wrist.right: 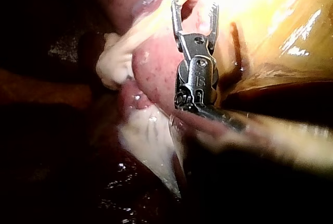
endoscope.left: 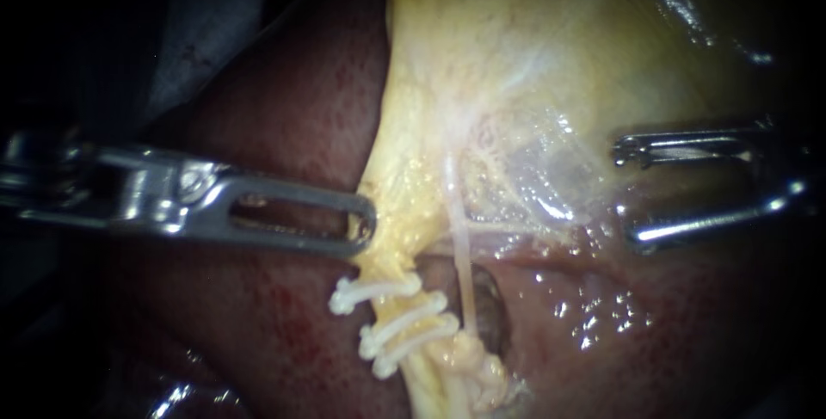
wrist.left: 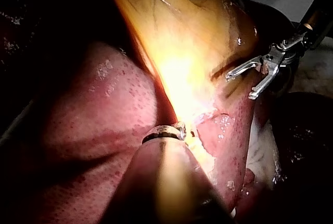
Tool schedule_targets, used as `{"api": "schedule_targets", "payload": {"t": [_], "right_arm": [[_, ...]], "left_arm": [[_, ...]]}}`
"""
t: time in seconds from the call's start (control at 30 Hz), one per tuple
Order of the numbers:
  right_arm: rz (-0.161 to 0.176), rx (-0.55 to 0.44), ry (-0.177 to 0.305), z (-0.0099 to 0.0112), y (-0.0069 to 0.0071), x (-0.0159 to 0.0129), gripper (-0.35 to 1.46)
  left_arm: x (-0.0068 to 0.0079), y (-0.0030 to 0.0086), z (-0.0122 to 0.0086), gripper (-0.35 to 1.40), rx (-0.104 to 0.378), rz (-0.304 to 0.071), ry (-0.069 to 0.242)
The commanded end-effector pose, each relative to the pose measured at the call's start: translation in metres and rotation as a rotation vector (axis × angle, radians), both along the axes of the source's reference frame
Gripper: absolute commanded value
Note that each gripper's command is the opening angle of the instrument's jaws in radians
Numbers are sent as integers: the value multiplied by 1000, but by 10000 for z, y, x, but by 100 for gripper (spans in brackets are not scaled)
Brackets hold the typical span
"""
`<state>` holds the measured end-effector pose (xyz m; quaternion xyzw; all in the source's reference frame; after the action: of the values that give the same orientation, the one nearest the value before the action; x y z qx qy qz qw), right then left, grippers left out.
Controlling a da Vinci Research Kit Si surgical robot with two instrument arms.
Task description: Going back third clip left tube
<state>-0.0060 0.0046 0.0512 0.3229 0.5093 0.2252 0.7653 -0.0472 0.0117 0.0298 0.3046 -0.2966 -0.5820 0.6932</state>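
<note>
In the endoscope view the left tube (endoscope.left: 385, 266) runs steeply down from the tip of the left instrument (endoscope.left: 366, 225), slanting slightly toward the view's right. Three white clips (endoscope.left: 404, 323) sit across it, stacked one below another. Each clip's long axis lies crosswise to the tube, pointing from lower left to upper right. The clips lie just below the left instrument's tip and do not touch it. That instrument's jaws lie together, closed on the edge of the yellow tissue (endoscope.left: 385, 212) directly above the clipped stretch. The thin pale right tube (endoscope.left: 463, 264) descends just beside the clips. The right instrument (endoscope.left: 624, 191) stands well apart from the clips, up and to the right of them. Its jaws are spread wide and hold nothing, as its own wrist view (wrist.right: 194, 5) and the left wrist view (wrist.left: 239, 87) confirm. Dark red liver (endoscope.left: 284, 118) lies under the left instrument, and the gallbladder (endoscope.left: 533, 40) lies above the tubes.
</note>
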Motion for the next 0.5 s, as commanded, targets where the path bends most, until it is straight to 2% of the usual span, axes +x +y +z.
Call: {"api": "schedule_targets", "payload": {"t": [0.03, 0.23, 0.5], "right_arm": [[0, 0, 0, 0, -1, 0, 60], [0, 0, 0, -1, -3, 0, 60], [0, 0, 0, -2, -3, 0, 60]], "left_arm": [[-2, -1, 4, -35, -5, -3, 5], [-21, 0, 34, -35, -6, 4, 3], [-44, -2, 49, -35, -4, 5, 3]]}}
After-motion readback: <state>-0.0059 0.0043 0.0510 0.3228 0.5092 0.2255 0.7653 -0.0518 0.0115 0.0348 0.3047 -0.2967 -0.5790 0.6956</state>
